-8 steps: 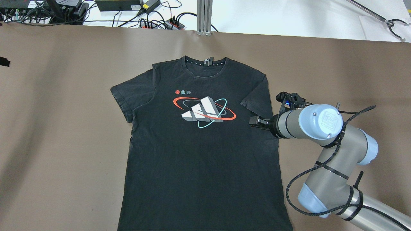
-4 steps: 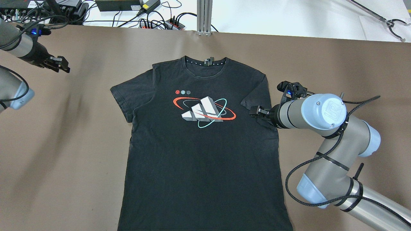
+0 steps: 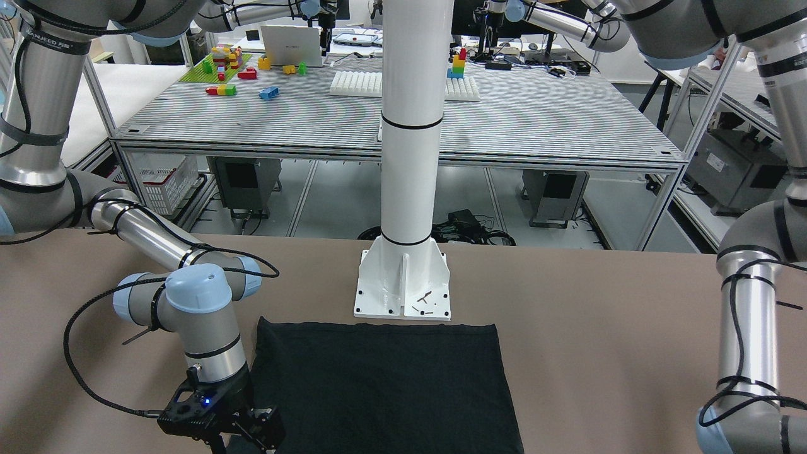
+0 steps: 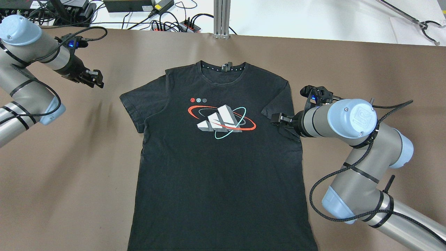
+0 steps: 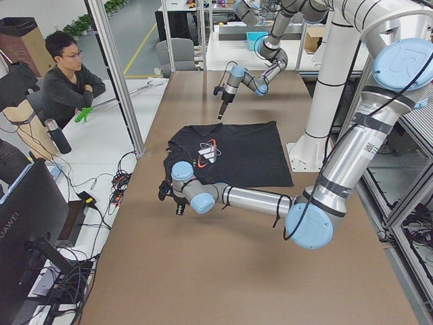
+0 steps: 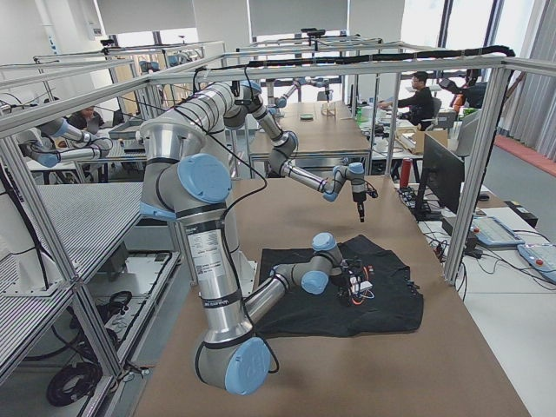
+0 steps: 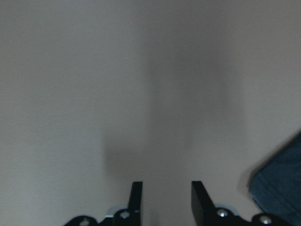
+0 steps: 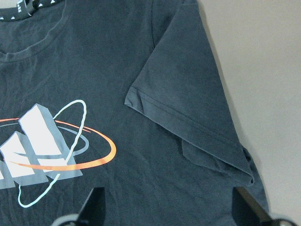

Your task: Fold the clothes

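The clothes are a black T-shirt [image 4: 216, 167] with a white, red and teal chest print, lying flat and face up on the brown table [image 4: 69, 157], collar at the far side. Its plain lower half shows in the front-facing view [image 3: 384, 384]. My right gripper [image 4: 277, 120] hovers open over the sleeve on the view's right. The right wrist view shows that sleeve [image 8: 188, 117] between wide-spread fingers [image 8: 96, 202]. My left gripper [image 4: 95, 79] hangs open over bare table, left of the other sleeve. A corner of dark cloth [image 7: 282, 188] shows at the left wrist view's lower right.
A white post on a base plate [image 3: 403, 284] stands at the shirt's hem. Cables and power strips [image 4: 167, 24] and an aluminium post [image 4: 222, 17] line the far edge. A seated person [image 5: 67, 74] is beyond that edge.
My left arm has come in from the left and moved right toward the shirt's sleeve. My right gripper has shifted slightly toward the far side over the other sleeve.
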